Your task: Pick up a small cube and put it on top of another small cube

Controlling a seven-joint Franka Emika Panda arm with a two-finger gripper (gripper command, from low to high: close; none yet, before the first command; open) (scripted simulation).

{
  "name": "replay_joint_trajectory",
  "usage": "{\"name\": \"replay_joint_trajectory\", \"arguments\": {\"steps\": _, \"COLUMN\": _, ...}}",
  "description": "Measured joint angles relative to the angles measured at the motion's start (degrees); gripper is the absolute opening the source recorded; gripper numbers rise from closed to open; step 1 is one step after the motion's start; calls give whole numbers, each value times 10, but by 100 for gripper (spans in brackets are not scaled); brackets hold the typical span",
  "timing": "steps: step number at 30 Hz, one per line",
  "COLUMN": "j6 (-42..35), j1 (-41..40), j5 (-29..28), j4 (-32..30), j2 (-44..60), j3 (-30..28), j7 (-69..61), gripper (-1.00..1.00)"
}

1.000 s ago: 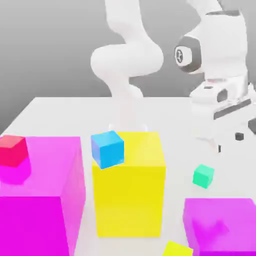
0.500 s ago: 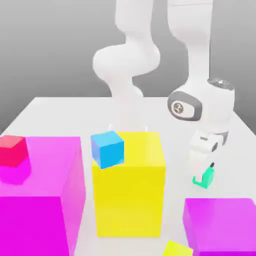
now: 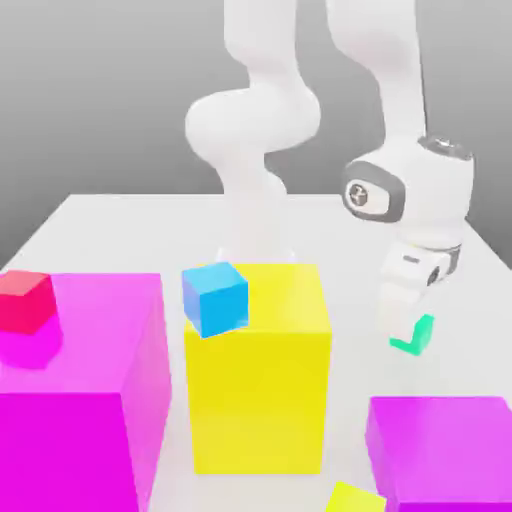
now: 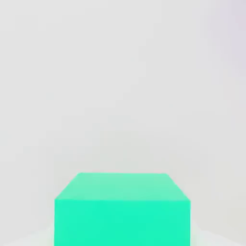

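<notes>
Nearest, a magenta block (image 3: 440, 445), then a yellow block (image 3: 260, 380) bearing a blue cube (image 3: 215, 297). Beyond, toward the exterior view's right, the gripper (image 3: 408, 335) has closed on the small teal cube (image 3: 414, 337), just above the white table (image 3: 120, 220). No writing shows.

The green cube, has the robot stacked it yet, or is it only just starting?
Just starting. Done: the gripper has shut on the green cube beside the yellow block. In hand: the pickup. Left: carrying it onto another small cube; the blue cube carries nothing on top.

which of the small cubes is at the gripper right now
The teal-green cube, just above the table at the exterior view's right, with the gripper shut on it. The blue cube and red cube sit atop big blocks, untouched.
</notes>
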Motion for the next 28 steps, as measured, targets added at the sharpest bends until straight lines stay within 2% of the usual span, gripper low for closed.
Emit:
{"name": "replay_joint_trajectory", "arguments": {"steps": 7, "j6": -166, "j1": -69, "j5": -5, "j4": 91, "j2": -75, "j3": -84, "j7": -138, "gripper": -100}}
{"name": "replay_joint_trajectory", "arguments": {"steps": 20, "j6": -483, "j1": -218, "j5": -82, "j4": 276, "j2": -213, "j3": -246, "j7": -362, "gripper": -100}}
{"name": "replay_joint_trajectory", "arguments": {"steps": 22, "j6": -483, "j1": -230, "j5": -89, "j4": 275, "j2": -216, "j3": -260, "j7": -379, "gripper": -100}}
{"name": "replay_joint_trajectory", "arguments": {"steps": 24, "j6": -446, "j1": -234, "j5": -91, "j4": 251, "j2": -202, "j3": -268, "j7": -385, "gripper": -100}}
{"name": "replay_joint_trajectory", "arguments": {"steps": 25, "j6": -425, "j1": -235, "j5": -91, "j4": 238, "j2": -194, "j3": -271, "j7": -387, "gripper": 100}}
{"name": "replay_joint_trajectory", "arguments": {"steps": 28, "j6": -425, "j1": -235, "j5": -91, "j4": 238, "j2": -194, "j3": -271, "j7": -387, "gripper": 100}}
